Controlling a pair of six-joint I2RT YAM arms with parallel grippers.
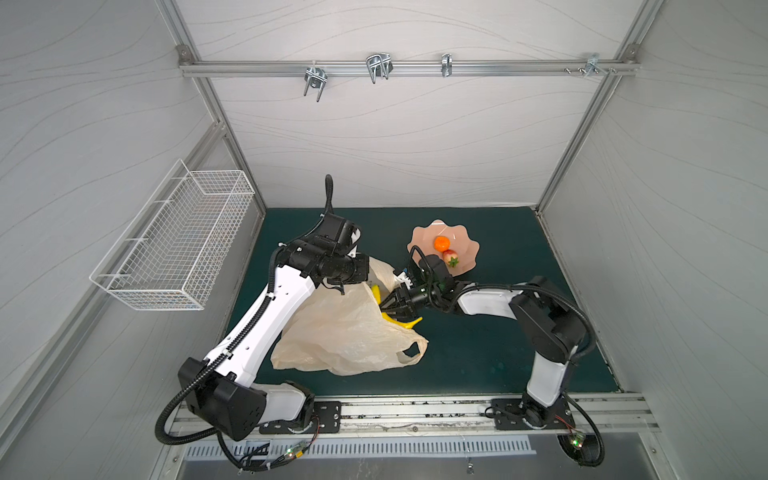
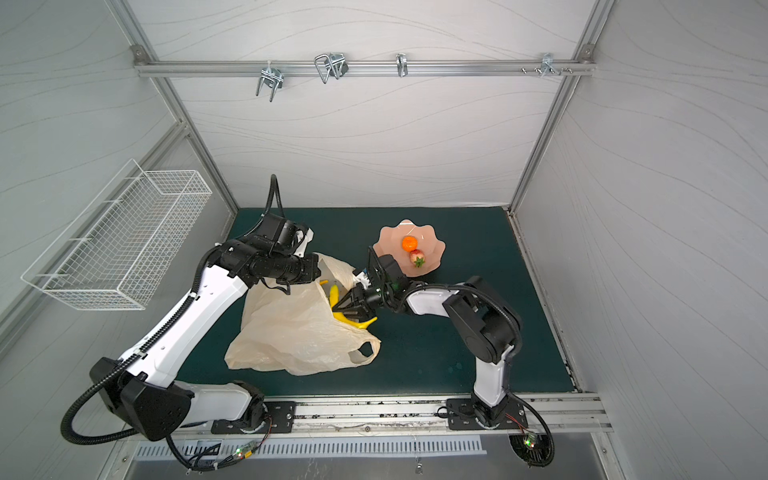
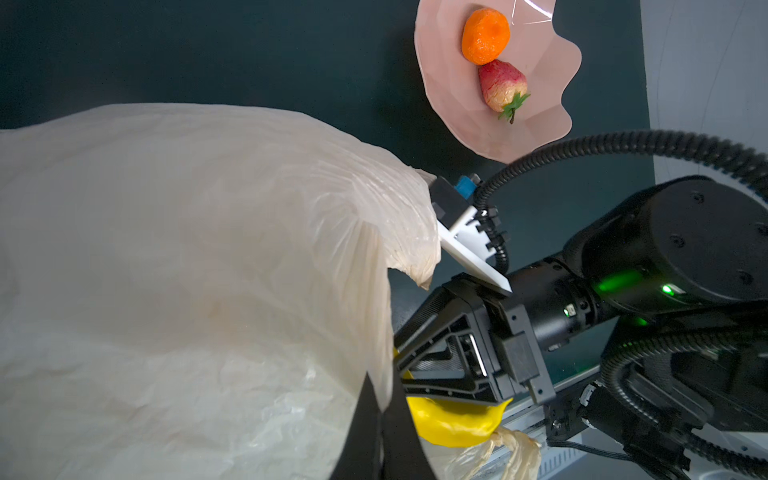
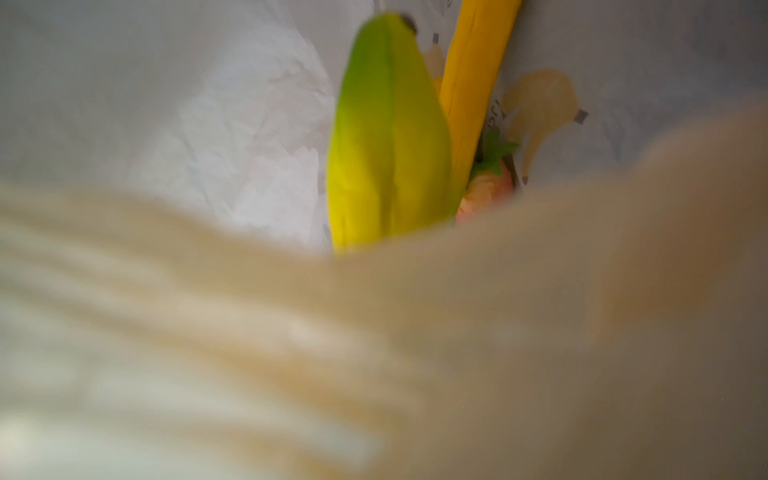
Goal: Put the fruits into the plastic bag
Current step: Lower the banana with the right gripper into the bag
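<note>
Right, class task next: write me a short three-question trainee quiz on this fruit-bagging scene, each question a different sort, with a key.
1. How many fruits lie in the pink scalloped bowl?
2. True or false: the left tool is open and grips nothing.
3. Which fruit does the right tool hold at the mouth of the crinkly cream plastic bag? A yellow banana; B purple grape; C dark brown ball.
Key: 1. Two, a round orange fruit and a red strawberry. 2. False, it is shut on the bag's edge. 3. A.
</note>
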